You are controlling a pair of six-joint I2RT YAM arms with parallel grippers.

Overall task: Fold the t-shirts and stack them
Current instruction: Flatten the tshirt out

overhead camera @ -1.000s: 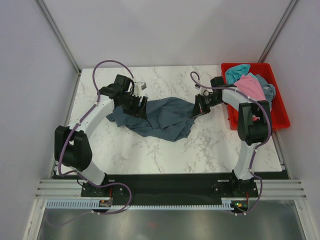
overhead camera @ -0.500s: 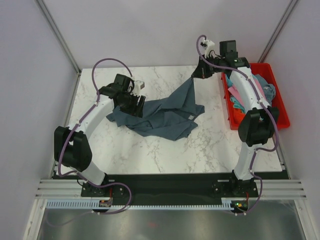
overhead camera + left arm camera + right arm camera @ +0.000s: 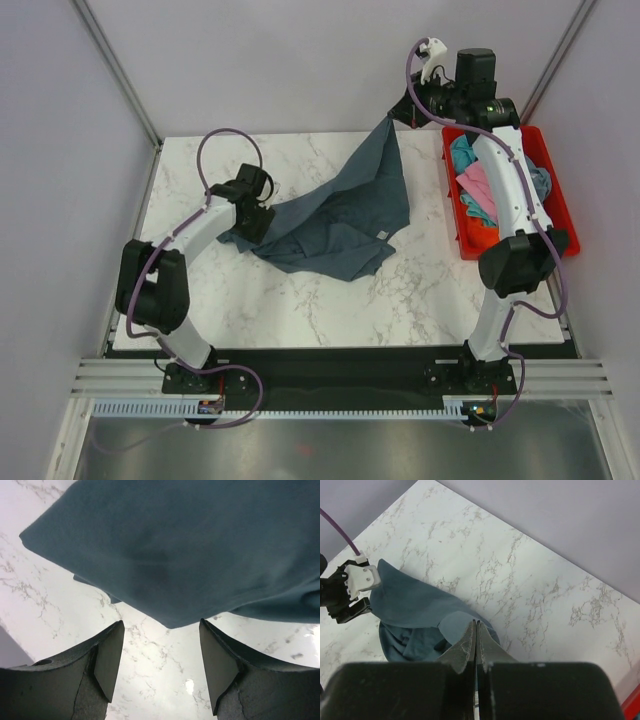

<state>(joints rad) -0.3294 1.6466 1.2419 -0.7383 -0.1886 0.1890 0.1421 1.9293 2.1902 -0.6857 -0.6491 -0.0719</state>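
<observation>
The dark slate-blue t-shirt [image 3: 340, 225] lies partly on the marble table, with its small white tag [image 3: 381, 234] showing. My right gripper [image 3: 398, 118] is shut on one corner of it and holds that corner high near the back of the table, so the cloth hangs stretched. In the right wrist view the shut gripper [image 3: 476, 625] hangs over the shirt [image 3: 415, 610]. My left gripper [image 3: 252, 218] is low at the shirt's left edge. In the left wrist view it [image 3: 161, 625] is open and empty, with the shirt's edge [image 3: 190, 555] just past the fingertips.
A red bin [image 3: 560, 215] stands at the table's right side and holds a pink shirt [image 3: 478, 185], a teal one [image 3: 462, 155] and other cloth. Metal frame posts rise at the back corners. Bare marble [image 3: 300, 300] lies in front of the shirt.
My right gripper has risen up and back with the shirt's corner, pulling the cloth taut. My left arm has dropped lower and shifted slightly left at the shirt's left edge.
</observation>
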